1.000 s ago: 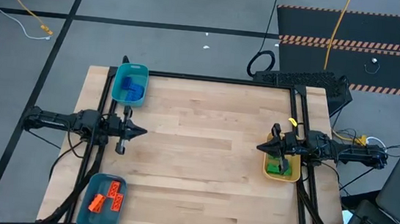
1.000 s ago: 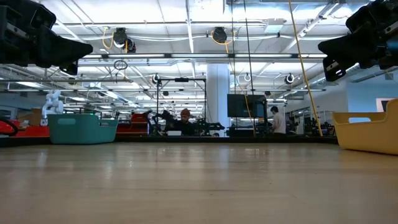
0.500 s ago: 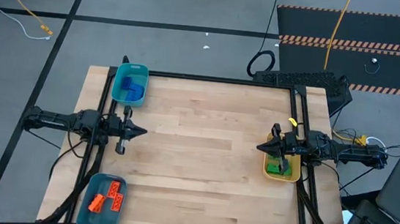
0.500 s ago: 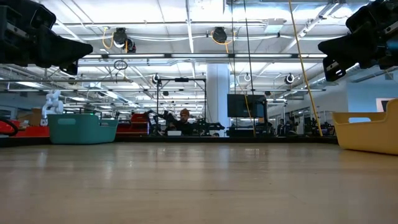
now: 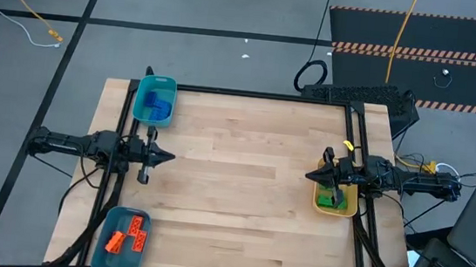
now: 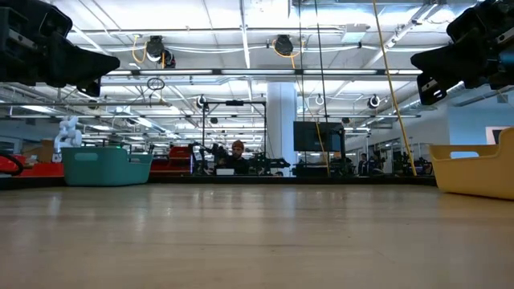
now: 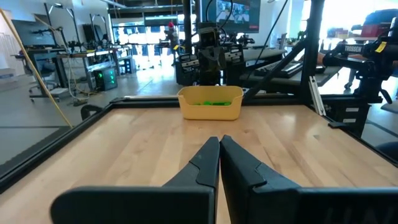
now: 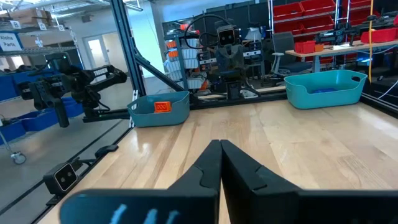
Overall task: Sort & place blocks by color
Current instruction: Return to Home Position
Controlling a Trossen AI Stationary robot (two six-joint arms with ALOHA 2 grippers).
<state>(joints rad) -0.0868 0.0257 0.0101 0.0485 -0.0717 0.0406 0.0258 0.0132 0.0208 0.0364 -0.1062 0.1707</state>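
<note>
Fingers (image 7: 202, 168) together, aloft, pointing inward

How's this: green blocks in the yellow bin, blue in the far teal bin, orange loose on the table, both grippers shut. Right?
Not quite. The orange blocks are not loose; they lie in the near teal bin, as the high view shows. The rest stands.
</note>
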